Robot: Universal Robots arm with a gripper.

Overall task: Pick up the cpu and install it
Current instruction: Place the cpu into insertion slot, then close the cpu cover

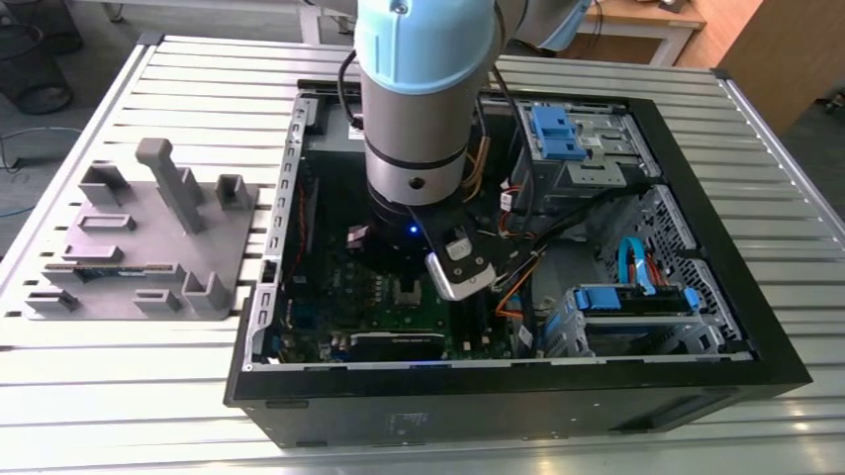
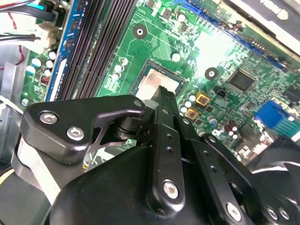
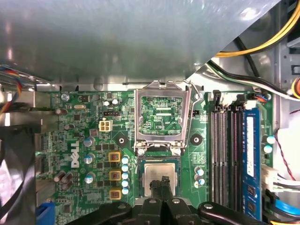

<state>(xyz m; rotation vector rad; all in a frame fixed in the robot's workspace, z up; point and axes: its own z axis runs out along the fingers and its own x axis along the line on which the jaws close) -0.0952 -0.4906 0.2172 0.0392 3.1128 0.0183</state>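
The cpu (image 3: 161, 169) lies flat in its socket (image 3: 139, 177) on the green motherboard (image 3: 75, 136) — its near edge hidden behind the gripper (image 3: 161, 181), whose fingers (image 3: 155, 187) are pressed together, perhaps just above it — the socket frame (image 3: 138, 117) stands open alongside.

Black computer case (image 1: 528, 394) open mid-counter (image 1: 119, 396), green motherboard (image 3: 84, 136) inside, socket frame (image 3: 138, 117) raised, grey tray (image 1: 198, 252) near counter's edge, the exterior view's left.

Exterior view: looking steeply down at the bench (image 1: 79, 396), taking in the whole open case (image 1: 779, 366) from mid-distance.
First wrist view: facing squarely down onto the motherboard (image 3: 84, 136), close.
Second wrist view: looking obliquely past the pincer (image 2: 164, 93), closer.
Shared: both wrist views are covering the cpu (image 3: 151, 171) (image 2: 149, 86).
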